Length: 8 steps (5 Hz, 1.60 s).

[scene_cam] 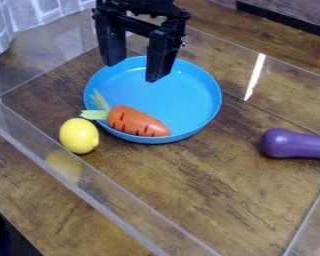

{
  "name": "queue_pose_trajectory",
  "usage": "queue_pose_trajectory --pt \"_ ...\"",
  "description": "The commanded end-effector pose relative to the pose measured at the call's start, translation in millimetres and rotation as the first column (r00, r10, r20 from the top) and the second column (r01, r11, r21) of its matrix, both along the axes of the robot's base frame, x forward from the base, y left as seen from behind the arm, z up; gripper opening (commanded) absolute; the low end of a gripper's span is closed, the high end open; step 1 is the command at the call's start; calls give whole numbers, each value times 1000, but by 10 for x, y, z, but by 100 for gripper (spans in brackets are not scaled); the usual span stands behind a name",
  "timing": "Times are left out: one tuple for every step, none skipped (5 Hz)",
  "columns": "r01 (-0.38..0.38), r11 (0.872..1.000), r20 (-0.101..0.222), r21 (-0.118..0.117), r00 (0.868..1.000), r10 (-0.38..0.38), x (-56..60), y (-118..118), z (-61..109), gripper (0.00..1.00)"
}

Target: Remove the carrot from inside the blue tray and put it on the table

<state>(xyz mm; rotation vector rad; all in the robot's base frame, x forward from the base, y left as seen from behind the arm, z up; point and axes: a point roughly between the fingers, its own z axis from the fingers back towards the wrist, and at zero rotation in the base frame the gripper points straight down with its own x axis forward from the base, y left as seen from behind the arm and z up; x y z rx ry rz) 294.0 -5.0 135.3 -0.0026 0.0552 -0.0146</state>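
An orange carrot with a green leafy top lies inside the round blue tray, against its near-left rim, leaves pointing left. My black gripper hangs over the tray's far-left part, pointing down, its two fingers spread apart with nothing between them. It stands above and behind the carrot, not touching it. The tray rests on the dark wood-grain table.
A yellow lemon sits on the table just left of the tray, close to the carrot's leaves. A purple eggplant-like toy lies at the right. A raised clear edging runs diagonally across the front left.
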Motion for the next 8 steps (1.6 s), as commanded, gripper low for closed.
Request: queue_pose_trajectory --pt "54 999 -17 3 998 -54 8 1 -78 100" --pt "185 983 -33 10 982 -185 47 15 -233 100" --pt "338 941 -51 16 940 -336 111 38 -373 100" --pt "473 880 -58 32 880 -471 155 46 -530 100" --pt "552 833 -76 44 833 -548 195 57 -695 100" --pt "561 826 -56 58 828 -559 211 112 -658 100" --pt "560 826 -50 59 828 -558 245 154 -692 100" --pt "561 825 -45 60 828 -560 280 200 -736 100"
